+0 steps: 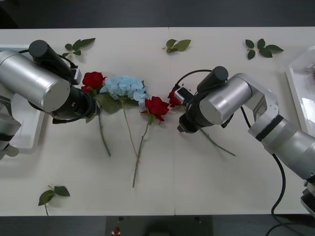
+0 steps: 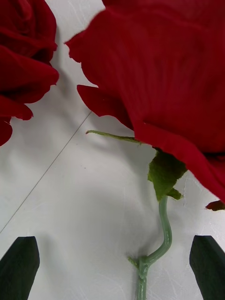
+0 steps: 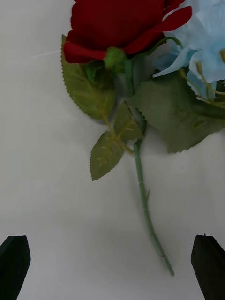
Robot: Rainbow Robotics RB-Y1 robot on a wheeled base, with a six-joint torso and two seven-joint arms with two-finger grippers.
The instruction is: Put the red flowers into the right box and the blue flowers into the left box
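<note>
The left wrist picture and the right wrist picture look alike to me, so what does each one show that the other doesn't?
Left wrist alone: a blue flower beside its red rose, a whole stem with serrated leaves, and the open left gripper above it.

Right wrist alone: two rose heads, one large and one at the edge, and the open right gripper straddling a bent stem.

Both: a red rose on the white table.

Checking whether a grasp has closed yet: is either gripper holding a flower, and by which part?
Nothing is held. The right gripper is open astride a red rose's stem; the left gripper is open above another rose's stem.
</note>
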